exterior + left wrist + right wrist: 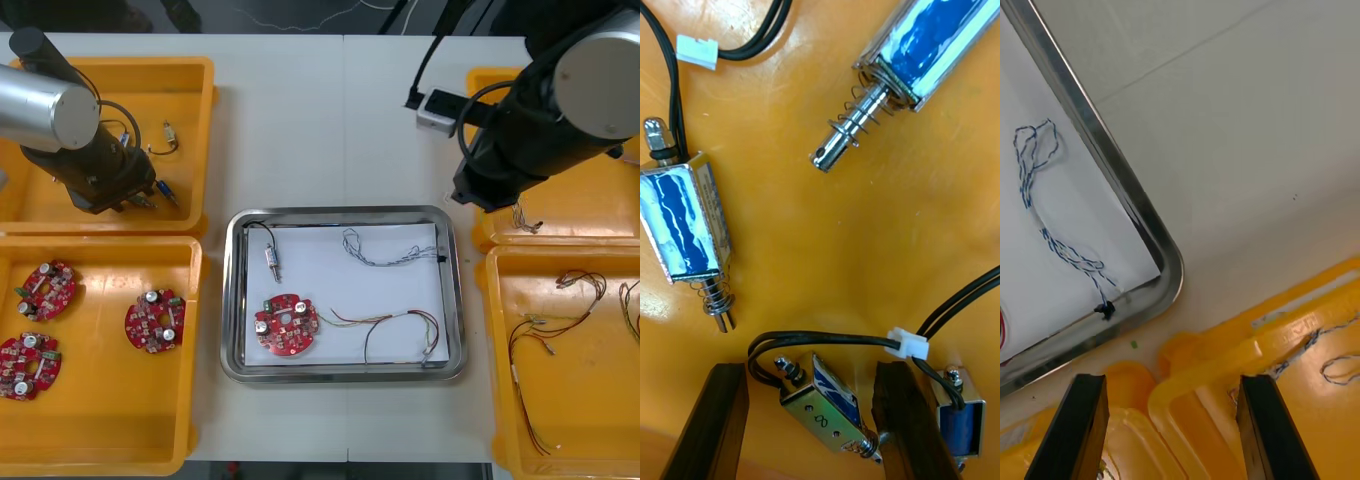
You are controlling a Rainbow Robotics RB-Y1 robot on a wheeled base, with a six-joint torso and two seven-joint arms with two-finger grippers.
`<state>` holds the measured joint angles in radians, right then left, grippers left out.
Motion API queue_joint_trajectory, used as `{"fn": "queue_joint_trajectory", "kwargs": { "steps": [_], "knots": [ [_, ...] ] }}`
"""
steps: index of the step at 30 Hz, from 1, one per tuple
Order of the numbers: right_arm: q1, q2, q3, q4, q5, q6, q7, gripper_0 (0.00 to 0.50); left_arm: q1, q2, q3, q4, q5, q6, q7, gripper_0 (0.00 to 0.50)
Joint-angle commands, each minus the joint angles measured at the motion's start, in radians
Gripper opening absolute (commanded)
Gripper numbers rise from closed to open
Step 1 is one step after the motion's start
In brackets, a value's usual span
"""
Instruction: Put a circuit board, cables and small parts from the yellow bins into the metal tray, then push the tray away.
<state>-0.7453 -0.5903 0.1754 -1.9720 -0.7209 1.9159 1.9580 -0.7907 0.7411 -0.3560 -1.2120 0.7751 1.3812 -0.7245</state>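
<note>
My left gripper [138,198] hangs low in the far left yellow bin [195,110]. It is open [811,367], and a small metal part [824,409] with a black cable lies between its fingers [711,420]. More small metal parts [685,225] [921,49] lie beyond it. The metal tray [455,300] holds a red circuit board [287,325], a small metal part [272,262], a blue and white cable [390,250] and a red and yellow cable [395,325]. My right gripper [1172,379] stands open and empty above the right bins' rims, just off the tray's corner [1166,266].
Three circuit boards [152,320] lie in the near left bin [110,445]. Red and yellow cables [550,330] are in the near right bin [570,440]. A blue and white cable [1326,352] lies in the far right bin [590,205]. Bare table lies beyond the tray.
</note>
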Motion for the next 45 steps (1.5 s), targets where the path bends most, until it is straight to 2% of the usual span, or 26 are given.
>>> {"fn": "queue_joint_trajectory", "kwargs": {
  "steps": [1,2,17,21,26,35,45],
  "knots": [
    [-0.026,-0.095,-0.050,-0.036,-0.028,0.004,-0.106,0.500,-0.041,-0.011,-0.009,-0.004,-0.010,-0.010,-0.012,0.090],
    [-0.017,-0.112,-0.056,-0.036,-0.029,0.004,-0.134,0.500,-0.042,-0.011,-0.009,-0.004,-0.007,-0.008,-0.012,0.000],
    [0.158,-0.240,-0.261,-0.030,-0.066,0.004,-0.444,0.500,-0.041,0.001,-0.001,-0.004,0.000,0.007,-0.015,0.000],
    [0.204,-0.270,-0.300,-0.031,-0.078,0.004,-0.533,0.500,-0.041,0.012,0.034,-0.018,-0.003,0.042,-0.023,0.000],
    [0.261,-0.281,-0.361,-0.030,-0.100,0.004,-0.622,0.500,-0.041,0.034,0.103,-0.067,-0.010,0.114,-0.035,0.000],
    [0.370,-0.293,-0.444,-0.030,-0.109,0.004,-0.633,0.500,-0.042,0.080,0.167,-0.153,-0.011,0.217,-0.062,0.000],
    [0.472,-0.292,-0.476,-0.039,-0.097,0.004,-0.643,0.500,-0.042,0.078,0.223,-0.339,-0.027,0.398,-0.067,0.000]
  ]
}}
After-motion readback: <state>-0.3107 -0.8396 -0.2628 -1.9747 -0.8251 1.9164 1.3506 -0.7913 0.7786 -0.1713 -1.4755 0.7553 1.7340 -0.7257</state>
